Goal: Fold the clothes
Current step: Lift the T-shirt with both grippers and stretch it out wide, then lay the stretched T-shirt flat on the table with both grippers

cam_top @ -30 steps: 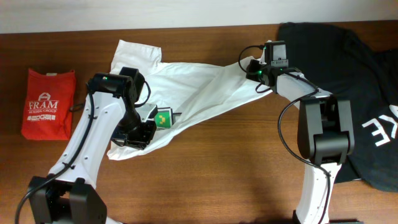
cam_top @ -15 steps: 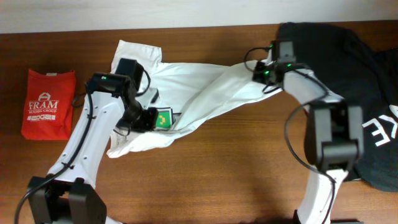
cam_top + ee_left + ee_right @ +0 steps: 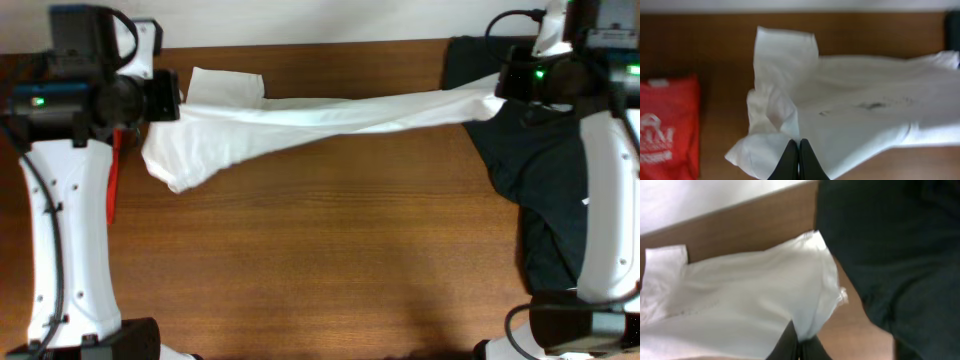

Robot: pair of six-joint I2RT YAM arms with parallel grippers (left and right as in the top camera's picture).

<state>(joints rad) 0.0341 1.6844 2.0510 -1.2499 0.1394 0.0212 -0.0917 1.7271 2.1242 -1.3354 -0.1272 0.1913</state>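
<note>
left gripper (image 3: 799, 150), right gripper (image 3: 796, 339): jaws clamped on white T-shirt (image 3: 330, 112) | hangs taut between them | likely flattening wrinkles before folding

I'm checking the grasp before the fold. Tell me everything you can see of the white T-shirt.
The white T-shirt is soft, wrinkled cotton by its look, drawn into a long bunched band across the wooden table. The left claw pinches its left end, where loose cloth sags and one sleeve lies flat; the right claw pinches the other end beside the black shirt. A faint dark smudge shows in the left wrist view. No label shows.
</note>
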